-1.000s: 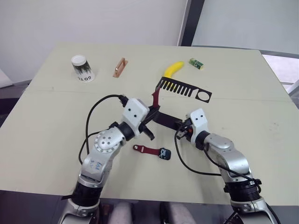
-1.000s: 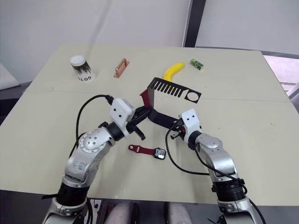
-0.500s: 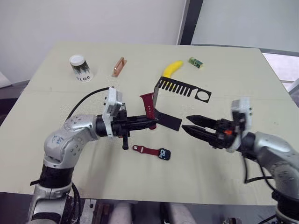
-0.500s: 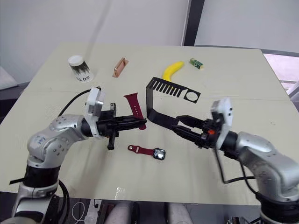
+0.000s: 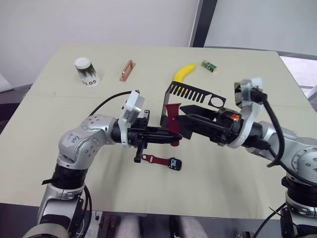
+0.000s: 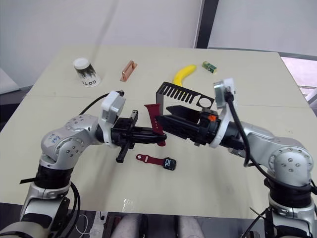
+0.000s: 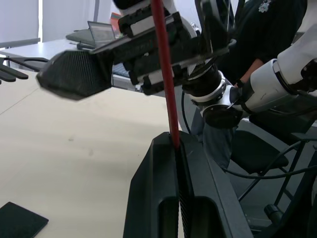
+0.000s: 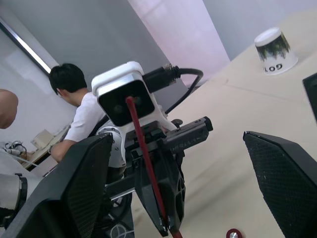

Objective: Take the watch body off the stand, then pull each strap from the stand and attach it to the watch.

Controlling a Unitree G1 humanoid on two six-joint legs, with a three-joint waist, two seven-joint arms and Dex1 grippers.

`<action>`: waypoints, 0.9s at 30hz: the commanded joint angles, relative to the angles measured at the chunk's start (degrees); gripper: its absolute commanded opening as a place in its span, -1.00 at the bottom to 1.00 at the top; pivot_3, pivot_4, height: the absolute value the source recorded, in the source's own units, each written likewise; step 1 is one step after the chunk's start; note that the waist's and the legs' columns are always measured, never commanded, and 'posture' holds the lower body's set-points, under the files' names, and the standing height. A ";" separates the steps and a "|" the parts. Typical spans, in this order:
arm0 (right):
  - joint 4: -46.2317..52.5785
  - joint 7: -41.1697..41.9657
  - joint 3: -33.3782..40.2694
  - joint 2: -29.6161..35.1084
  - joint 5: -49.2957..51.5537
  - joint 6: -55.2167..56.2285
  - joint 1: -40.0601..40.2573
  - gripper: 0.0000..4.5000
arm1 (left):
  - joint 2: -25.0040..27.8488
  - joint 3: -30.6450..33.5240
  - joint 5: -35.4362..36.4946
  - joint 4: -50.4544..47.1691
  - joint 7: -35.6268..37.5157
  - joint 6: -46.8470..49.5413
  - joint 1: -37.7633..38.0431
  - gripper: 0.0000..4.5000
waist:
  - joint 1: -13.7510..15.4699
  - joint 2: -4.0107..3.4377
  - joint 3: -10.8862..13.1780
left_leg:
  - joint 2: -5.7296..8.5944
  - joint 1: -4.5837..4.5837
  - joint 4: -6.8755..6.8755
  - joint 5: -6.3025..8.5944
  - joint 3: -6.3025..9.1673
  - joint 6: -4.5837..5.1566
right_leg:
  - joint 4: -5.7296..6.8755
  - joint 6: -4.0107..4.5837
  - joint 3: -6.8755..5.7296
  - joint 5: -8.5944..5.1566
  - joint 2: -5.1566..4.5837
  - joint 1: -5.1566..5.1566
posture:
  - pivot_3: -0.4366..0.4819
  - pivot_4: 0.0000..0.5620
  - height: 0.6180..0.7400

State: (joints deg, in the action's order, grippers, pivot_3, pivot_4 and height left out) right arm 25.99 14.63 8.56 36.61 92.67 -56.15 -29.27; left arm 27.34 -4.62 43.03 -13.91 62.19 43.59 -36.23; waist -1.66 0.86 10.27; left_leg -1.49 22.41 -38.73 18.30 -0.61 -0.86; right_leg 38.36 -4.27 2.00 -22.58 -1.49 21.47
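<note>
Surroundings: pale tabletop [image 5: 44,148] with a paper cup [image 5: 87,72] upside down at upper left, a copper-coloured bar [image 5: 127,70] just right of it, a yellow banana [image 5: 183,73] at upper centre, a small green block [image 5: 208,66] further right; all well apart from both arms.
Obstruction: banana partly hidden behind the comb-slotted arm of the stand [image 5: 195,94]; foot of the stand covered by the right arm's black fingers.
Counts: two maroon straps, one watch body, one stand, one cup, one bar, one banana, one green block.
Held strap [image 5: 173,119]: upright at centre frame, above the tabletop, just beside the stand's upright, bottom end pinched in the left jaws.
Left gripper [image 5: 174,140]: reaching rightward from centre left, jaws closed tight on the held strap; the left wrist view shows the strap rising from between the pressed fingers.
Right gripper [image 5: 185,114]: reaching leftward from the right side, jaws wide apart, fingertips either side of the held strap in the right wrist view; contact with it cannot be told.
Watch body [image 5: 174,163]: flat on the tabletop at lower centre, below both grippers, off the stand.
Second strap [image 5: 154,159]: flat on the tabletop, joined to the left side of the watch body.
Background: a person in a white shirt [image 8: 84,116] in the right wrist view.
</note>
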 commanded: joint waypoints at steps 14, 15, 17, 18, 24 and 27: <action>1.00 -2.06 -2.07 -3.80 -2.51 3.88 -2.62 0.61 | -1.59 0.82 2.28 0.74 -0.80 1.46 -1.93 -1.00 | -0.03 0.00 0.00 | -0.01 0.01 0.04 0.00 0.01 0.00 | 0.06 0.00 -0.01 0.00 -0.01 0.02 | -0.05 -0.47 1.00; 1.07 -2.00 -2.02 -3.87 -2.62 4.01 -2.56 0.61 | -1.91 1.09 2.57 0.74 -1.33 1.82 -1.93 -1.00 | -0.02 0.00 0.00 | -0.01 0.01 0.04 0.00 0.01 0.00 | 0.06 0.00 -0.01 0.00 -0.01 0.02 | -0.05 -0.47 1.00; 1.32 -1.81 -1.90 -4.04 -2.76 4.30 -2.32 0.61 | -2.26 1.37 2.91 0.60 -1.97 2.26 -1.84 -1.00 | -0.05 0.00 0.00 | -0.01 0.01 0.04 0.00 0.01 0.00 | 0.05 0.00 -0.01 0.00 -0.01 0.02 | -0.05 -0.47 1.00; 1.40 -1.75 -1.87 -4.14 -2.81 4.45 -2.22 0.61 | -2.28 1.40 3.00 0.55 -2.12 2.37 -1.82 -1.00 | -0.06 0.00 0.00 | -0.01 0.01 0.04 0.00 0.01 0.00 | 0.06 0.00 -0.01 0.00 0.00 0.02 | -0.05 -0.47 1.00; 1.68 -2.40 -1.80 -5.06 -2.15 5.49 -1.97 0.61 | -2.26 1.73 3.57 0.73 -2.65 2.65 -1.97 -1.00 | -0.03 0.00 0.00 | -0.01 0.01 0.05 0.00 0.01 0.00 | 0.05 0.00 -0.01 0.00 0.00 0.02 | -0.05 -0.47 1.00; 1.78 -2.57 -1.79 -5.10 -1.89 5.76 -2.02 0.61 | -2.27 1.72 3.69 0.79 -2.76 2.57 -2.01 -1.00 | -0.04 0.00 0.00 | -0.01 0.01 0.05 0.00 0.02 0.00 | 0.03 0.00 -0.01 0.00 -0.01 0.02 | -0.05 -0.47 1.00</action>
State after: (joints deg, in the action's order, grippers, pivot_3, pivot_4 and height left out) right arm 25.39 11.81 5.67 31.64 89.48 -51.42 -31.05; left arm 25.22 -4.35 45.39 -12.47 59.48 46.37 -37.45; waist -1.70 0.86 10.27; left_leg -1.50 22.42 -38.68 18.30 -0.58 -0.86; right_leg 38.35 -4.27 1.99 -22.58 -1.50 21.49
